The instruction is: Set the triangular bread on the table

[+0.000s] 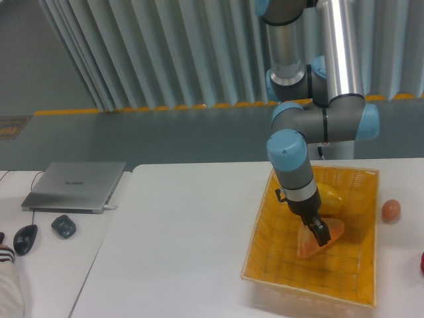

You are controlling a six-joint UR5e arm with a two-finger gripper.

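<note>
The arm reaches down into the yellow basket (265, 265) with its gripper (318, 233) set right on the triangular bread (311, 244), and from where I stand the dark fingers look pinched on the upper part of the wedge, though the wrist hides the exact contact. The bread sits in the middle of the basket, its broad end toward the far right side and its tip pointing down toward the left, tilted a little as if one end is raised off the woven floor. I'd judge that tilt comes from how the piece already lay rather than from the grip. Just behind it, against the far wall of the basket, lies a yellow pepper (329, 197), close but apart from the bread, so the lift has to go mostly upward to avoid nudging it. The table (185, 232) spreads wide and white to the left of the basket, and that open side seems the natural place to carry the wedge. A small orange ball (391, 210) rests on the tabletop outside the basket's right wall, and a laptop (74, 185) sits far off left on another surface.
</note>
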